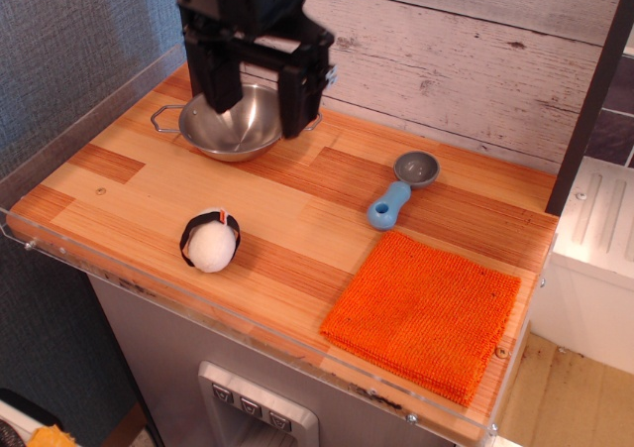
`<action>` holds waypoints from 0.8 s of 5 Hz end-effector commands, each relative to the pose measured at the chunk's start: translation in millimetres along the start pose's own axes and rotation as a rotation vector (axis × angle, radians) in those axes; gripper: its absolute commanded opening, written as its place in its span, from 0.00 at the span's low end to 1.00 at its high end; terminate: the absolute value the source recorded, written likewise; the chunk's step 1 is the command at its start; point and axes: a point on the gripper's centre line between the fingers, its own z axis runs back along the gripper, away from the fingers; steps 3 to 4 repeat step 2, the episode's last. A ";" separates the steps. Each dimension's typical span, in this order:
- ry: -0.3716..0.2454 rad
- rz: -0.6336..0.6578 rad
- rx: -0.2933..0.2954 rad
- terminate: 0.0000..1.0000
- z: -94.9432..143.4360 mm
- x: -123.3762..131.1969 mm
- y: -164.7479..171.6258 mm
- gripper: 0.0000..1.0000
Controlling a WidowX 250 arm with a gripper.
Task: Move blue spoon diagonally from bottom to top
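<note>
1. Whitewashed planks back a wooden counter point(297, 219) with a steel bowl point(236, 120), an orange cloth point(424, 313) and a white ball point(210, 241).
2. By its place, the spoon point(401, 188) looks delivered: it lies free near the back right, just above the cloth.
3. Gripper point(257, 95) hangs over the bowl, fingers point(297, 100) spread, holding nothing.
4. Next move, likely: withdraw clear.
</note>
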 end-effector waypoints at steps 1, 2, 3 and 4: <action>-0.018 -0.031 0.031 0.00 11.4 -4.1 2.2 1.00; -0.018 -0.031 0.031 1.00 11.4 -4.1 2.2 1.00; -0.018 -0.031 0.031 1.00 11.4 -4.1 2.2 1.00; -0.018 -0.031 0.031 1.00 11.4 -4.1 2.2 1.00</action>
